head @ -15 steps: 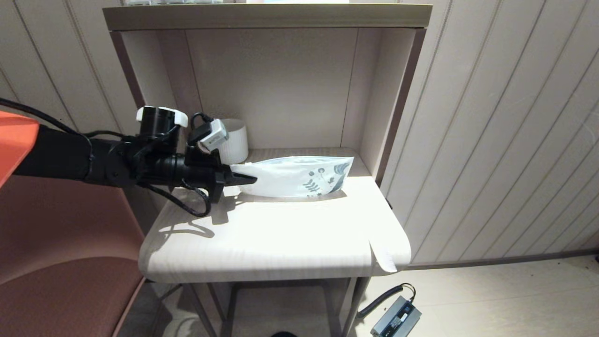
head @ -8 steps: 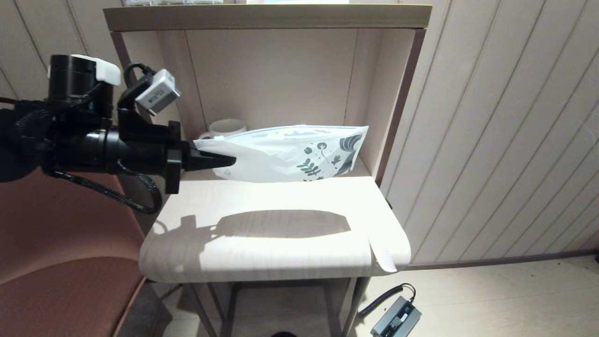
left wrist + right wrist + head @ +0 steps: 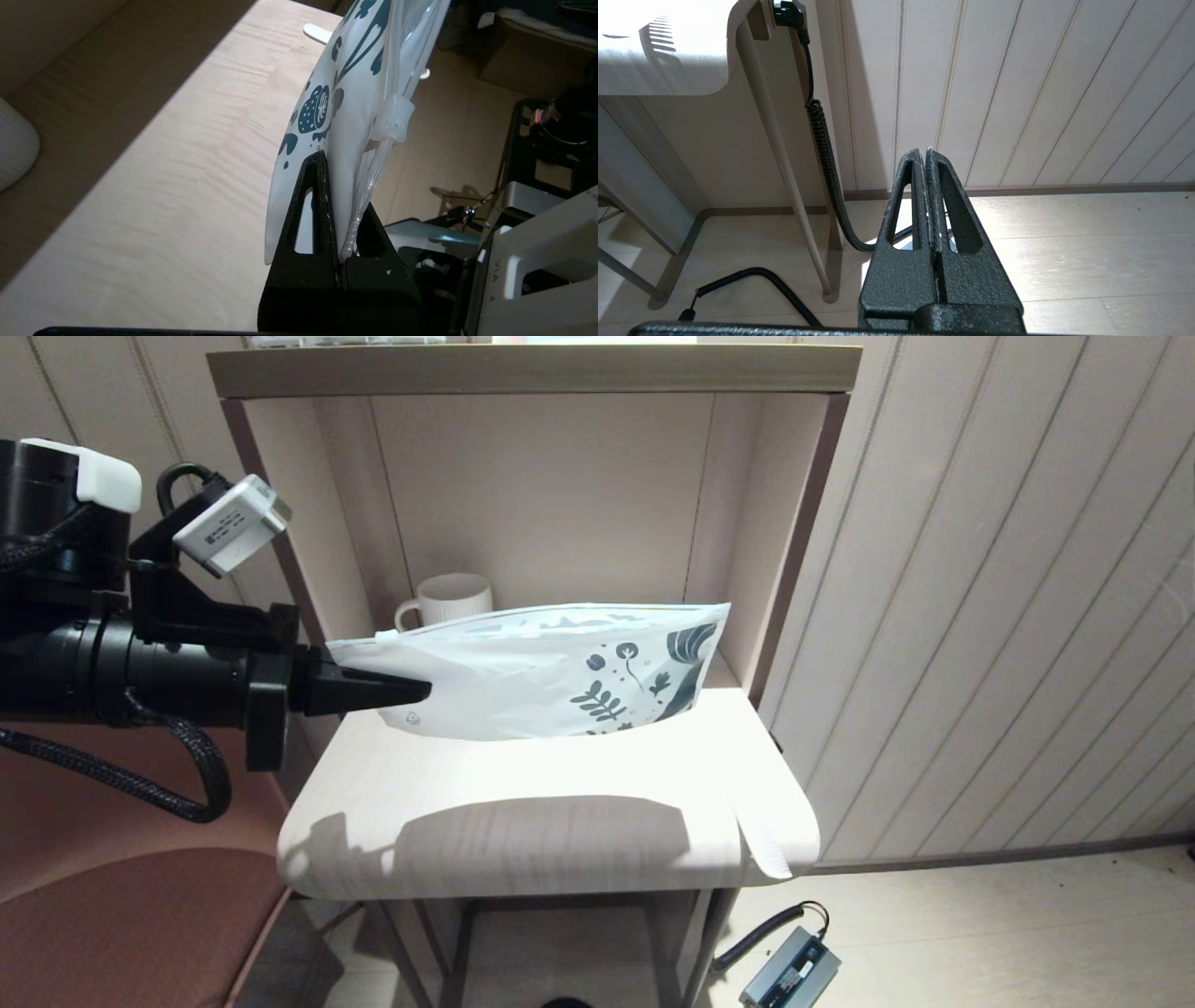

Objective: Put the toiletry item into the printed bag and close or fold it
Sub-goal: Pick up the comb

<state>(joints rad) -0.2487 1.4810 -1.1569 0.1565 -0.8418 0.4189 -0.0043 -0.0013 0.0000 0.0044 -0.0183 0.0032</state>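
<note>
My left gripper [image 3: 411, 689] is shut on the zip end of the printed bag [image 3: 560, 672] and holds it clear of the tabletop [image 3: 523, 812], on edge, leaf print at the far end. In the left wrist view the black fingers [image 3: 313, 196] pinch the bag [image 3: 355, 102] near its zip strip. The white comb [image 3: 766, 845] lies at the table's front right corner, overhanging the edge; its end [image 3: 317, 33] shows beyond the bag. My right gripper [image 3: 927, 151] hangs shut and empty below table height, to the right of the table and facing the panelled wall.
A white ribbed mug [image 3: 455, 602] stands at the back left of the alcove, behind the bag. Shelf side walls [image 3: 747, 569] close in the rear. A coiled cable [image 3: 822, 140] runs down a table leg, and a power adapter [image 3: 789, 971] lies on the floor.
My left gripper has risen and drawn back to the left, lifting the bag off the tabletop. The mug, partly hidden before, now shows more fully. The comb has not moved.
</note>
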